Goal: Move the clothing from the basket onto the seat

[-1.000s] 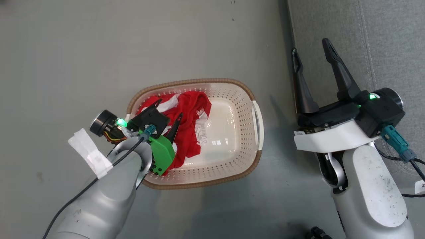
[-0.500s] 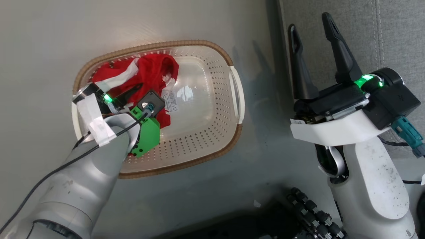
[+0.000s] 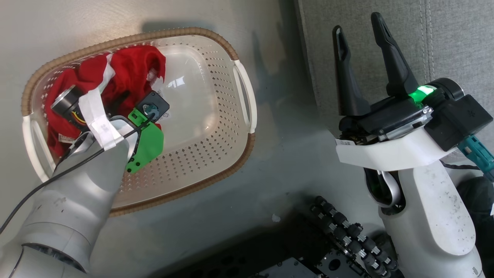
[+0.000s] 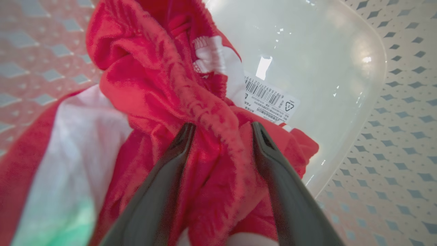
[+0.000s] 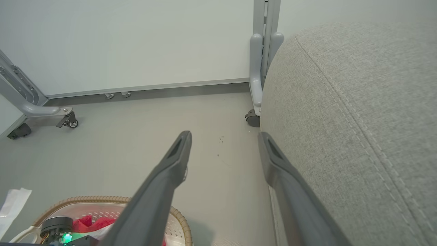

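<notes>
Where the head view had the wrist covering the tips, the left wrist view showed the left gripper (image 4: 222, 128) with its fingers apart. They were sunk in the red sports shorts (image 4: 164, 85), the elastic waistband (image 4: 205, 112) ridging up between them and a barcode sticker (image 4: 269, 99) at one o'clock of the tips. The head view placed the shorts bunched at the nine o'clock end of the laundry basket (image 3: 216, 127) on the floor (image 3: 289, 154). At three o'clock of it the right gripper (image 3: 357, 22) held its fingers spread wide at the sofa cushion's (image 3: 444, 38) edge.
</notes>
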